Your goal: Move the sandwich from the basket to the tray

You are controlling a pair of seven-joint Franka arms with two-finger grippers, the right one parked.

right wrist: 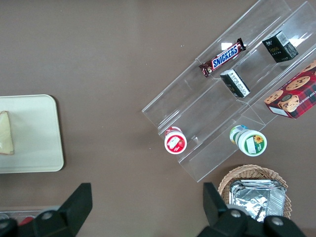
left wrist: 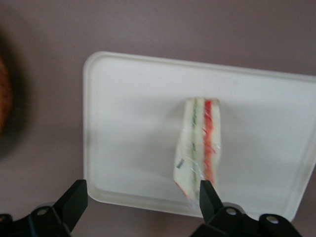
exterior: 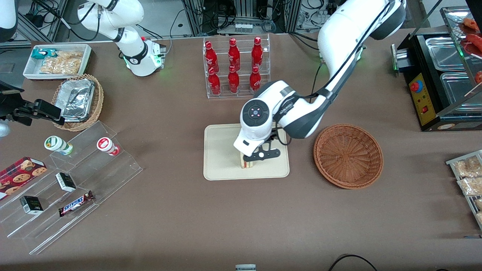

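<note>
The sandwich [exterior: 246, 161] stands on the tray [exterior: 220, 150], near the tray's middle. The gripper [exterior: 260, 155] hangs right over it. The wrist camera shows its two black fingers [left wrist: 73, 200] spread wide apart, with nothing held between them. One finger tip sits just at the sandwich's [left wrist: 200, 148] corner, but I cannot tell if it touches.

There is lots of bare tray [left wrist: 133, 128] on the side toward the parked arm. The tray has round corners and a low rim. Brown table [exterior: 241, 218] lies open all around it, with the most room toward the front camera.

The basket [exterior: 348, 155] sits near the tray, toward the working arm's end of the table. It is round, woven and reddish-brown, and nothing is in it.

Farther from the front camera than the tray stands a clear rack of red bottles [exterior: 234, 66].

From the front, the arm hides most of the sandwich. The left wrist view shows it well: pale bread with a green stripe and a red stripe along the cut side, under shiny clear wrap. The right wrist view shows only a bit of plain bread at the picture's edge, plus clear plastic steps [right wrist: 222, 94] with a candy bar [right wrist: 222, 57], small boxes and two little cups.
</note>
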